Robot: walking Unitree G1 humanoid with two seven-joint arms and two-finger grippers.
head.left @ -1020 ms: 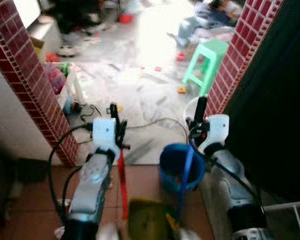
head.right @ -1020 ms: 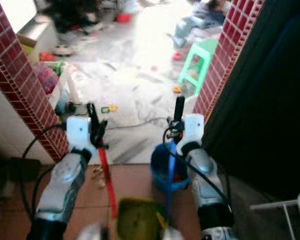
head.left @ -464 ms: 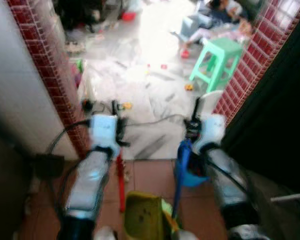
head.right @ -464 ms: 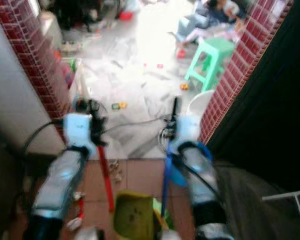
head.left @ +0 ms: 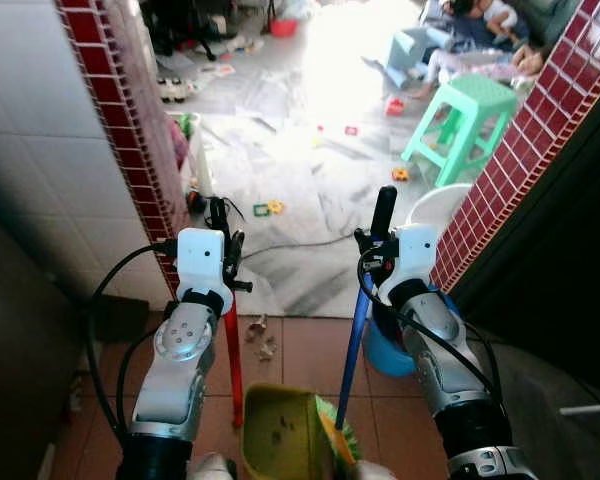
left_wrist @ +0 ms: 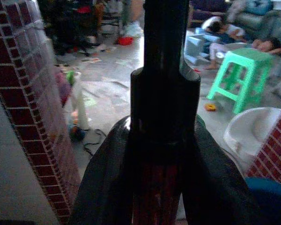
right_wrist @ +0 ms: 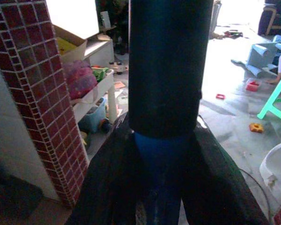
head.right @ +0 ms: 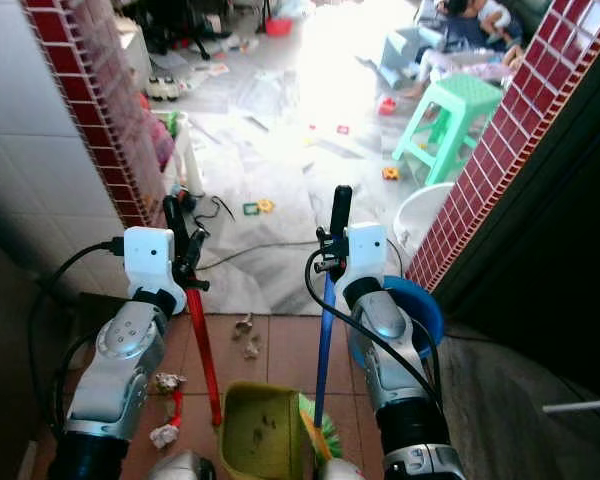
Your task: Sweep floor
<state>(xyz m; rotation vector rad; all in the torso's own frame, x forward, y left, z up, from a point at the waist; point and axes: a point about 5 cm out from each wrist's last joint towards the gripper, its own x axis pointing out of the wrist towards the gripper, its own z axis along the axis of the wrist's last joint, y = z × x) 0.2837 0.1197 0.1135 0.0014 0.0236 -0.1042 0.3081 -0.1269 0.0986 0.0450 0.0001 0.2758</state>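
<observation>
Blue broom handle point(head.left: 355, 335) clamped in right gripper point(head.left: 381, 212); red dustpan handle point(head.left: 231, 350) clamped in left gripper point(head.left: 220, 222). Yellow-green dustpan point(head.left: 277, 435) on tiles, debris point(head.left: 259, 337) just ahead.

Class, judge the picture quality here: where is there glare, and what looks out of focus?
Both eye views: sharp, but sunlight washes out the far marble floor. Left wrist view: dim, red handle blurred by closeness. Right wrist view: blue handle likewise soft, background clearer.

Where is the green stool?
In the left eye view, the green stool stands far ahead on the robot's right, on the pale floor just beyond the white basin beside the red brick pillar.
</observation>
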